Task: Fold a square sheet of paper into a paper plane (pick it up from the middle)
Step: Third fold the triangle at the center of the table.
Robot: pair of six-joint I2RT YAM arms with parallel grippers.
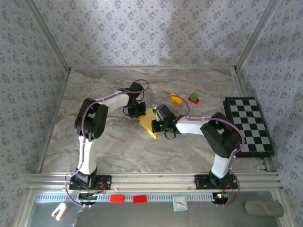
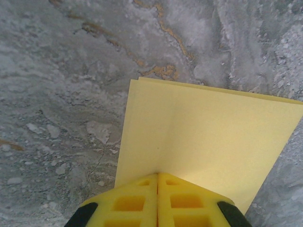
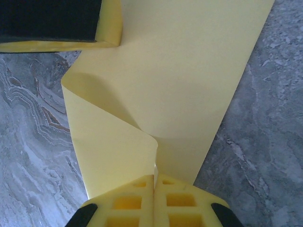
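The square sheet of paper [image 1: 148,124] is plain yellow and lies mid-table, folded over on itself and held between both grippers. My left gripper [image 1: 138,110] is shut on its far edge; in the left wrist view the closed fingertips [image 2: 157,175] pinch the sheet [image 2: 213,137], which spreads flat over the marble. My right gripper [image 1: 159,121] is shut on the near side, and the right wrist view has its jaws [image 3: 155,178] clamping a curled flap of the paper [image 3: 180,80]. The left finger [image 3: 52,21] sits at that view's top left. A narrow dart-shaped paper plane is out of view.
A small orange-yellow block [image 1: 176,99] and a red-and-green block [image 1: 193,98] lie just beyond the right gripper. A black-and-white checkered board [image 1: 248,125] covers the right side. Red blocks [image 1: 117,198] and a small clock [image 1: 180,202] sit below the front rail.
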